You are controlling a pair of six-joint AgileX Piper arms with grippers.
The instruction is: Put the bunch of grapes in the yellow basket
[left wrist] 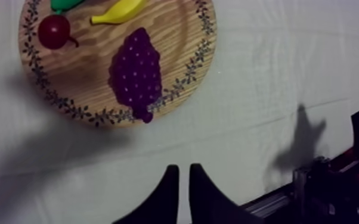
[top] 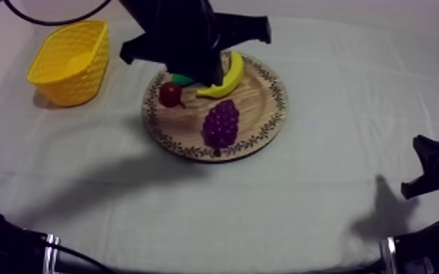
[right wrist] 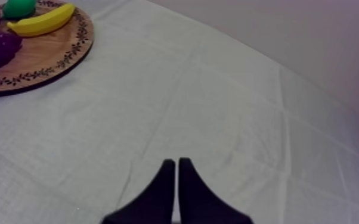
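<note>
Both left claw and right claw narrow, empty, pear mostly hidden under left arm, banana ends visible

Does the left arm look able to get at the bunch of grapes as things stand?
Probably yes. The left gripper, shut, hangs above the table near the wooden board, with the bunch of grapes uncovered at the rim nearest it. The banana and small red fruit lie beyond. It must open first.

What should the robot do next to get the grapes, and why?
Probably open the left hand and lower it onto the grapes. Its fingers lie together, holding nothing, and the grapes sit free on the board just ahead of it.
</note>
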